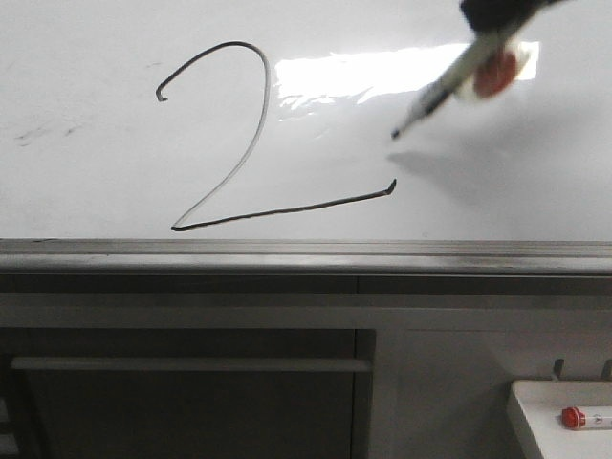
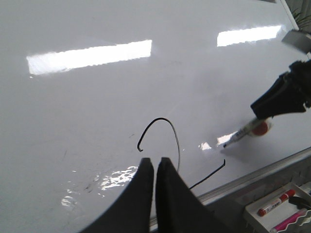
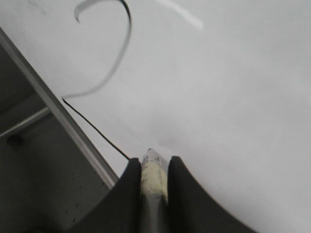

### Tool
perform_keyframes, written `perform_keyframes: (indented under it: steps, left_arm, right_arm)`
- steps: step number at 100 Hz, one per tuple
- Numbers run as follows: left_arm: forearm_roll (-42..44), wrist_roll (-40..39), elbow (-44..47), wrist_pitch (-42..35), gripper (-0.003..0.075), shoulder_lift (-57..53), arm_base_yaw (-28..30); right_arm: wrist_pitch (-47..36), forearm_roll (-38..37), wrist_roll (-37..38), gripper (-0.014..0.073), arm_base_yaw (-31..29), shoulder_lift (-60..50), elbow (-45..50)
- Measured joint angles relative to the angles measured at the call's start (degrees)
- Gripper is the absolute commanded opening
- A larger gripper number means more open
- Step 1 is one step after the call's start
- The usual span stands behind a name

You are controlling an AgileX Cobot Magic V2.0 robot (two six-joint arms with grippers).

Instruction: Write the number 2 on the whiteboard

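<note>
One finished 2 (image 1: 239,143) on the whiteboard (image 1: 96,191). My right pincer (image 3: 154,167), clamped on a marker (image 1: 449,86), holds its tip just up and right of the base stroke's end, seemingly clear. My left pincer (image 2: 156,167): closed, empty, below the figure.

the number 2 (image 1: 225,143) on the whiteboard (image 1: 86,182), marker (image 1: 449,86) right of it.

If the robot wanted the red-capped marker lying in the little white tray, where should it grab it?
Probably around the white barrel, just behind the red cap. The red-capped marker lies flat on its side in the tray, below the whiteboard, so an end effector would best come straight down from above, fingers either side of the barrel. Part of the marker is cut off in view.
</note>
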Motion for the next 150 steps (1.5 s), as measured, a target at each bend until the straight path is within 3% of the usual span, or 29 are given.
perform_keyframes:
  steps: [22,29,36,49,56,77,97,116,150]
  left_arm:
    - [-5.0,0.2,0.0,-0.5,-0.0018,0.0,0.0]
    - [-6.9,3.3,-0.4,-0.6,0.0016,0.0,0.0]
    - [-9.8,8.7,-1.6,-0.6,0.0125,0.4,0.0]
    - [-18.1,23.8,-6.2,2.1,0.0417,4.7,0.0]
    - [-21.5,29.4,-9.5,5.8,0.0478,8.7,0.0]
    - [-29.0,40.1,-20.2,20.3,0.0414,22.8,0.0]
    - [-32.3,42.0,-27.8,33.3,0.0369,34.8,0.0]
    - [-33.0,42.1,-29.5,36.0,0.0365,41.3,0.0]
    - [-35.4,42.2,-29.5,39.9,0.0365,45.7,0.0]
  right_arm:
    - [5.0,3.8,-0.5,-0.0071,5.7,-9.3,-7.8]
    - [6.0,4.9,-0.5,-0.0071,7.4,-10.6,-8.3]
    - [7.5,5.5,-0.5,-0.0071,9.0,-11.0,-8.3]
    - [8.8,5.8,-0.5,-0.0071,12.1,-10.1,-8.3]
    - [8.8,6.2,-0.9,-0.0071,13.9,-9.2,-8.3]
    - [8.2,7.3,-2.4,-0.0071,21.7,-5.2,-8.3]
    - [3.2,7.3,-3.7,-0.0071,30.1,-2.7,-8.3]
    - [0.9,7.5,-4.1,-0.0071,34.7,-2.3,-8.3]
    - [0.9,7.5,-4.2,-0.0071,35.9,-2.3,-8.3]
